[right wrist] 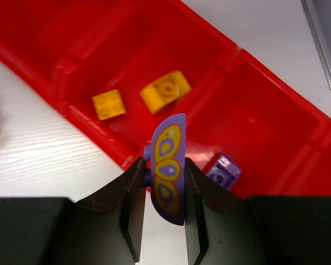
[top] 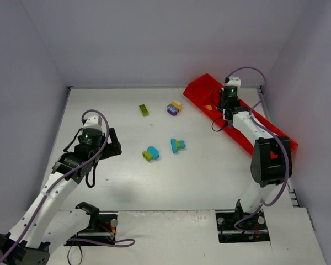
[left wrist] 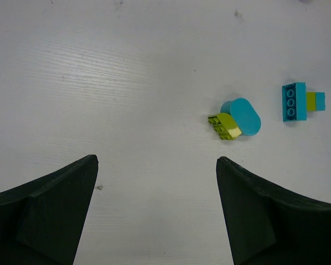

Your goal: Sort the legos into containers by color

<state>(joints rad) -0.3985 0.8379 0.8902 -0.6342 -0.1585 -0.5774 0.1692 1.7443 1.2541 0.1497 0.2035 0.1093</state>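
- The right hand [right wrist: 163, 185], near the bench's far right corner, clamps an upright purple piece [right wrist: 167, 160].
- The compartment of the tray [right wrist: 44, 33] with the purple brick [right wrist: 223, 172] probably lies just toward the right edge.
- The left hand [left wrist: 156, 163]: apart, empty.

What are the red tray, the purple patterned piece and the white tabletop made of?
Red tray: apparently moulded plastic, slightly glossy, with highlights on rounded walls. Purple piece: hard smooth plastic, yellow pattern seemingly printed. Tabletop: matte white with fine grain lines, perhaps laminate or painted wood.
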